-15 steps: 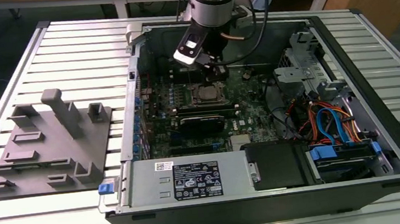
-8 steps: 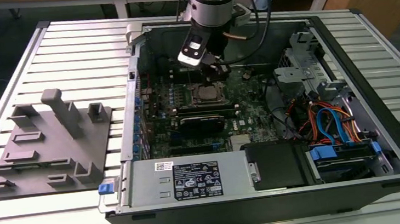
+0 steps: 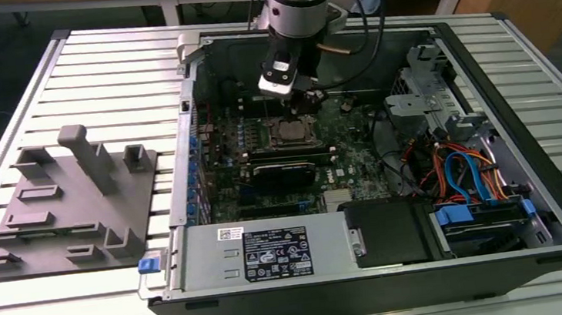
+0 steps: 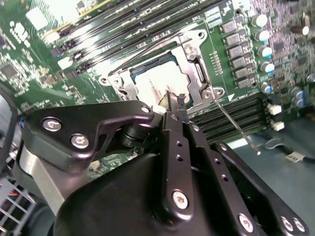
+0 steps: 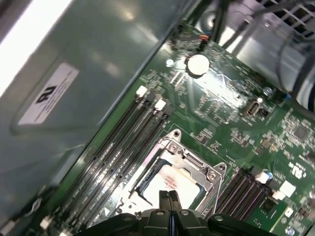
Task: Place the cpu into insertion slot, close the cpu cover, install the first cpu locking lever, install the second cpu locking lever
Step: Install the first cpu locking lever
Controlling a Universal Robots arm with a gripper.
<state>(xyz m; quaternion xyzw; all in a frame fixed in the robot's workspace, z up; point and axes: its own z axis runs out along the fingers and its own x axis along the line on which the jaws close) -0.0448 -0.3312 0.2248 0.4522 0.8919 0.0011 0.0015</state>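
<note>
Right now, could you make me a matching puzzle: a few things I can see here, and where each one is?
1 cpu
2 claw
3 grey tray
4 blue cables

a outside the computer case
b poised over the socket
c seated in the socket
d inside the case, exterior view's right

Pairs: 1-c, 2-b, 3-a, 4-d
</note>
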